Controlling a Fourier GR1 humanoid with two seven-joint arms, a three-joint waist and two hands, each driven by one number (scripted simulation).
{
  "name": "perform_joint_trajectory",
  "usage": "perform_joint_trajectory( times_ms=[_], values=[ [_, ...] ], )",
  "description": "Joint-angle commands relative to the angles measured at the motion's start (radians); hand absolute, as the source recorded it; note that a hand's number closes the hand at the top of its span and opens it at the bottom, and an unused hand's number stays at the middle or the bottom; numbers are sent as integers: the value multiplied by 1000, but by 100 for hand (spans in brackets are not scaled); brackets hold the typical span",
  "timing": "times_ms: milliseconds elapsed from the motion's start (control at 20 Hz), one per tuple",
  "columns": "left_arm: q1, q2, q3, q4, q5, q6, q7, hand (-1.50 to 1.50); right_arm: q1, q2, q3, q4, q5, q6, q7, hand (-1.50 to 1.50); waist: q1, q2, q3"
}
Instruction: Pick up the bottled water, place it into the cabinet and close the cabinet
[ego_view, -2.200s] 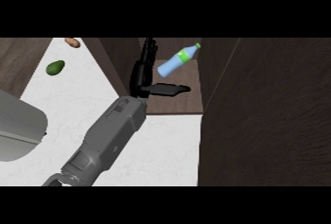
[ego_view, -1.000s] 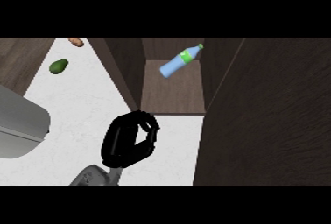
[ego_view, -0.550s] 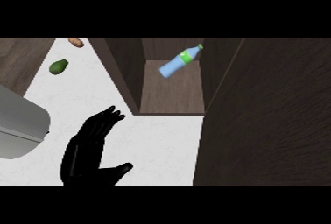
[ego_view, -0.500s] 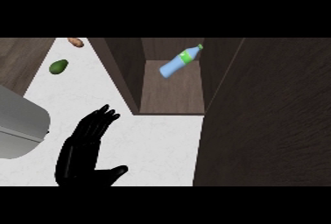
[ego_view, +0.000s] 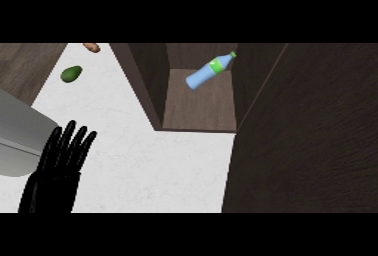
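The bottled water (ego_view: 210, 74), blue with a green label and cap, lies tilted on the brown shelf inside the open cabinet (ego_view: 199, 110) at the top middle. Nothing is touching it. My left hand (ego_view: 63, 155) shows at the lower left over the white counter, well away from the cabinet. It is open, with its fingers straight and pointing up, and it holds nothing. The cabinet's dark door (ego_view: 310, 135) stands open and fills the right side of the view. My right hand does not show.
A grey appliance (ego_view: 18, 135) sits at the left edge, right beside my hand. A green avocado-like fruit (ego_view: 71, 74) and a small brown item (ego_view: 91, 47) lie on the white counter (ego_view: 162, 165) at the top left.
My left hand has drawn back from the cabinet to the lower left, and its fingers have gone from curled to straight. The bottle has stayed on the shelf.
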Motion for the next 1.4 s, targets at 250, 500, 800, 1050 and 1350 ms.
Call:
perform_joint_trajectory(
  times_ms=[250,500,800,1050,1350],
  values=[
    [86,100,95,-62,75,-93,7,-150,-89,0,231,-152,122,-26,165,150,30,7,-5],
    [113,134,122,-81,104,-146,11,-150,-133,58,308,-87,32,-66,183,150,68,25,-3],
    [161,172,152,-74,131,-214,6,-150,-198,59,314,-55,21,-71,223,150,100,30,-5],
    [145,206,186,-89,157,-247,19,-150,-263,64,277,-25,-6,-80,253,150,142,47,-8],
    [145,234,205,-80,170,-281,29,-150,-340,51,233,-22,-14,-70,282,150,178,56,-12]
  ],
)
